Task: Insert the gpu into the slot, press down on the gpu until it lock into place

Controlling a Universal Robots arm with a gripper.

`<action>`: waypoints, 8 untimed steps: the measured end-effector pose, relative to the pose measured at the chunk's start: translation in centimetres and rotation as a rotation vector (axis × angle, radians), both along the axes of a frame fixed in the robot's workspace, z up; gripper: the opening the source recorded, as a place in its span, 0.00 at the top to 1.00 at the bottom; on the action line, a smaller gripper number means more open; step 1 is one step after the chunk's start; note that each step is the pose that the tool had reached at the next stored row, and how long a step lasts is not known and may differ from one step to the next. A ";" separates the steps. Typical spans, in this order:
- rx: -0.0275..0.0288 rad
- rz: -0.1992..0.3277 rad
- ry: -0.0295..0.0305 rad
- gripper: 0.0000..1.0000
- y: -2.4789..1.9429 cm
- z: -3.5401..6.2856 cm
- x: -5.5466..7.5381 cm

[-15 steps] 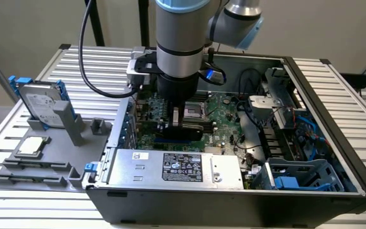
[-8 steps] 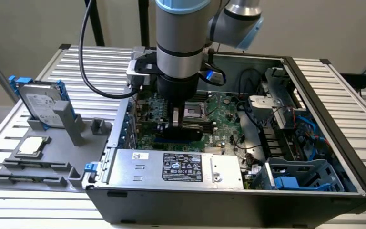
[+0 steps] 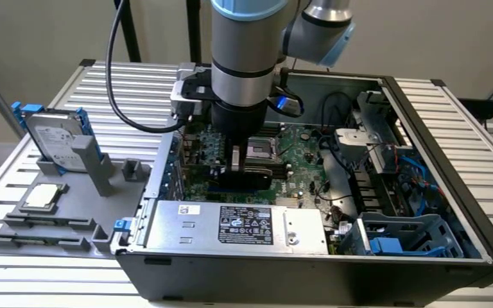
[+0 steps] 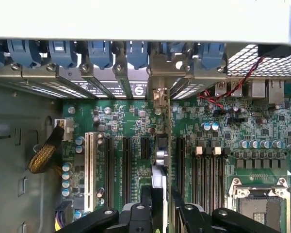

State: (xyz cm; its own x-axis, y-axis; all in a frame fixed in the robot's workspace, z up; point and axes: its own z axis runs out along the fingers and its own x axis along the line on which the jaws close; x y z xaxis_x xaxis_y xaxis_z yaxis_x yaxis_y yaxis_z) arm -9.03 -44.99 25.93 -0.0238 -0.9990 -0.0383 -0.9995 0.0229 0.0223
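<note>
Pinches the gpu (image 4: 161,158) from both sides: gripper (image 4: 160,193) closed on the card, one black finger (image 4: 146,206) against each face. Holds it on edge, upright, inside the case (image 3: 315,276), over the motherboard (image 4: 126,116) on the case floor. Lines its silvery end bracket (image 4: 160,73) up with the row of blue latches (image 4: 99,51) along the case's rear wall. Puts the card between the black expansion connectors (image 4: 126,162) on one flank and the black memory strips (image 4: 203,170) on the other. Hides the slot under the card's lower edge; cannot tell whether seated or locked.

From the exterior view, reaches straight down into the open case with the arm (image 3: 242,58), gripper (image 3: 242,162) low over the motherboard (image 3: 302,160), dark gpu (image 3: 244,179) just below it. Shows the silver power supply (image 3: 238,224) along the case's near wall, just in front of the card. Shows a processor socket (image 4: 262,204) beyond the memory strips, and a white connector (image 4: 89,165) toward the case's bare grey floor (image 4: 19,145). Outside the case, toward the exterior view's left, leaves a grey hard drive (image 3: 54,138) with blue rails standing on a grey fixture (image 3: 84,212).
</note>
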 end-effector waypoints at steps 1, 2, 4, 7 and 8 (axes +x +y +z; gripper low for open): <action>-0.0001 0.000 0.0022 0.74 0.00 -0.01 0.0; -0.0002 0.000 0.0031 0.74 0.00 -0.03 0.0; -0.0005 0.000 0.0037 0.74 -0.01 -0.08 0.0; -0.0006 -0.001 0.0042 0.74 -0.01 -0.16 0.3; -0.0003 -0.001 0.0041 0.74 -0.01 -0.21 0.4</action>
